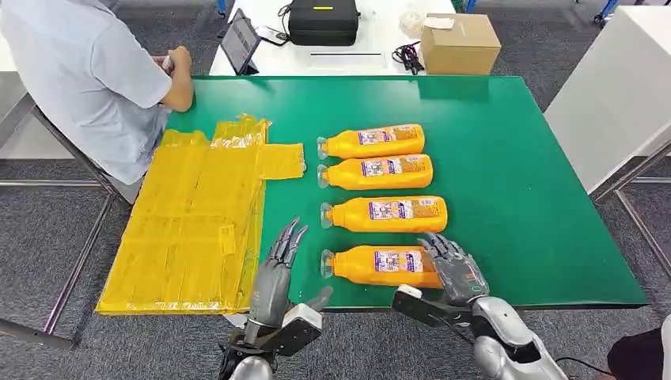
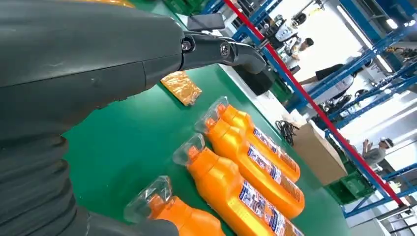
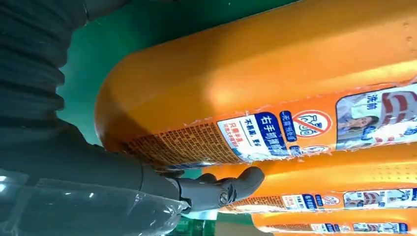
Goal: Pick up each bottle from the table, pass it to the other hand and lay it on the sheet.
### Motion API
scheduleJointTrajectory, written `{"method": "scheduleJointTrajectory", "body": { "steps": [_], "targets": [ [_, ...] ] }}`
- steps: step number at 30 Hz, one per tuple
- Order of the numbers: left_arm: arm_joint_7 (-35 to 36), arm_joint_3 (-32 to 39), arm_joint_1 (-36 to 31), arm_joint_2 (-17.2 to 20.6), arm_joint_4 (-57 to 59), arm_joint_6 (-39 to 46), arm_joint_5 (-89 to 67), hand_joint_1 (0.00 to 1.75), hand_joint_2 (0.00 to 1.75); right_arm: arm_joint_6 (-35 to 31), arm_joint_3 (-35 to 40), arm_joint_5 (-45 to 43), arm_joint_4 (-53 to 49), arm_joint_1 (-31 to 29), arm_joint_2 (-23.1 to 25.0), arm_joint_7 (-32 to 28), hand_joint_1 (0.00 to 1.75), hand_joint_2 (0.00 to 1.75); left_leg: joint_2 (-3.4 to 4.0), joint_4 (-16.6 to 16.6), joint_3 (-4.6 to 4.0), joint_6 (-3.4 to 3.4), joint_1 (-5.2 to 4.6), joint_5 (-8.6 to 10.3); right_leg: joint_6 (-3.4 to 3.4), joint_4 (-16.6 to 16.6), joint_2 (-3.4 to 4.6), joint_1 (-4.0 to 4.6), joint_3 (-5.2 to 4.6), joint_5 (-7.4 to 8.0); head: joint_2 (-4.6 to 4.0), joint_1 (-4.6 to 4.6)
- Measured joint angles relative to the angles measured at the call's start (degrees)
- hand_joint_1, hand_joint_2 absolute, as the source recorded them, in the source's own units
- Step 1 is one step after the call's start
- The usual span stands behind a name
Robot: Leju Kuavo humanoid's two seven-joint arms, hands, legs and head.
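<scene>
Bottles lie in a row on the green table [image 1: 514, 198], beside the yellow sheet [image 1: 190, 222]. Right hand [image 1: 453, 265] rests its fingers on the nearest bottle [image 1: 380, 265], not lifted. Left hand [image 1: 281, 269] is open, holding nothing.

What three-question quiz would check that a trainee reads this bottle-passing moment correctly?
1. How many orange bottles lie on the green table?
2. True or false: a bottle already lies on the yellow sheet.
3. Which hand is at the nearest bottle? A) left hand B) right hand C) the person's hand

Key:
1. Four, side by side, clear caps toward the sheet.
2. False; no bottle is on the sheet.
3. B. The right hand is over the bottle's base end; whether it grips cannot be told. The left hand is open, fingers spread, beside the sheet's edge.
</scene>
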Motion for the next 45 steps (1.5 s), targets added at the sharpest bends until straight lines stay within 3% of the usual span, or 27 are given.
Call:
{"method": "scheduleJointTrajectory", "body": {
  "steps": [5,6,7,25,45],
  "targets": [
    [0.00,-0.28,-0.10,0.00,0.28,0.00,0.00,0.00,1.75,0.02,0.24,-0.07,0.20,-0.18,-0.15,0.00,0.00,1.75,0.00,0.00,0.00,0.00,0.00,0.00,0.00,0.00,0.00,0.00,0.00,0.00,0.00,0.00],
    [-0.02,-0.33,-0.11,0.00,0.31,0.00,0.02,0.00,1.75,0.02,0.26,-0.11,0.20,-0.19,-0.20,-0.02,1.43,1.75,0.00,0.00,0.00,0.00,0.00,0.00,0.00,0.00,0.00,0.00,0.00,0.00,0.00,0.00],
    [-0.07,-0.37,-0.14,0.00,0.39,0.02,0.15,0.00,1.75,0.02,0.28,-0.24,0.24,-0.19,-0.22,-0.02,1.75,1.75,0.00,0.00,0.00,0.00,0.00,0.00,0.00,0.00,0.00,0.00,0.01,0.00,0.00,0.00],
    [-4.52,-2.91,-3.36,0.00,4.17,0.55,6.07,0.00,1.75,7.39,-1.77,-18.16,7.58,-3.65,-3.54,-6.25,1.75,1.75,-0.01,0.01,0.50,0.00,-0.01,-0.02,0.00,-0.03,0.00,0.00,0.47,-0.01,0.00,-0.02],
    [-5.83,-4.55,-4.79,0.00,6.12,0.55,9.13,0.00,1.75,8.09,-3.04,-20.96,11.80,-4.85,-3.48,-8.04,1.75,1.75,-0.01,0.01,0.87,0.02,-0.02,-0.02,0.01,-0.06,0.00,-0.01,0.81,-0.01,0.00,0.00]
  ]
}}
